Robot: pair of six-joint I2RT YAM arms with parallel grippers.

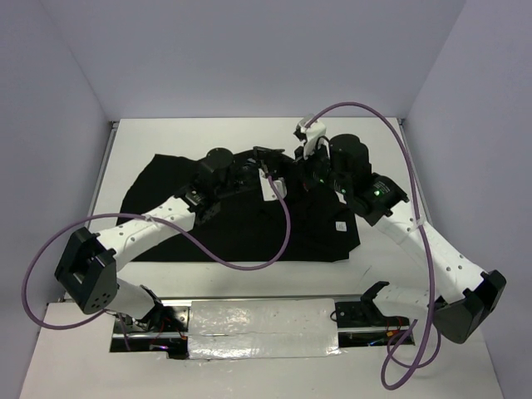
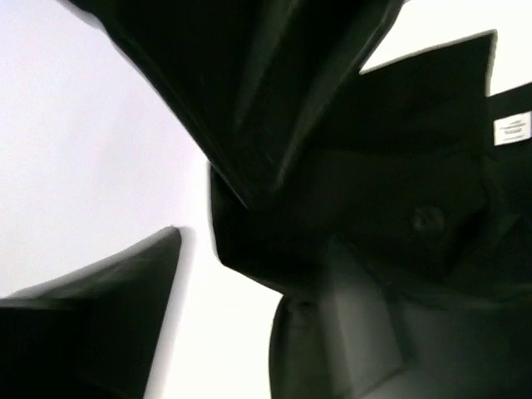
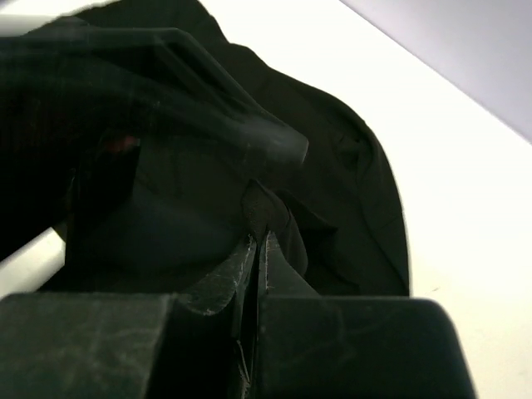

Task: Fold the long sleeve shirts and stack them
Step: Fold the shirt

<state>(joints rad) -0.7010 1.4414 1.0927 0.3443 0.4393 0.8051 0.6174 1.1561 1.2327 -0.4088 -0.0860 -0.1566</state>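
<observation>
From above, the black shirt (image 1: 224, 229) lies spread on the white table (image 1: 249, 129); the left gripper (image 1: 253, 166) and right gripper (image 1: 309, 176) meet near its far edge. In the left wrist view, the fingers (image 2: 91, 332) look spread, with bare table between. In the right wrist view, the jaws pinch a small fold (image 3: 264, 208). I think it should lift slowly and hold tight, so the cloth cannot slip.

L arm (image 1: 141, 229) stretches fwd & inward from its base, forearm low. L gripper (image 1: 249, 172) is dark & blurred in wrist view but open, fingers spread. R arm (image 1: 420, 237) angles inward opp. it. R gripper (image 3: 256, 249) has fingers pressed together, pinching a shirt (image 3: 332, 183) fold.
</observation>
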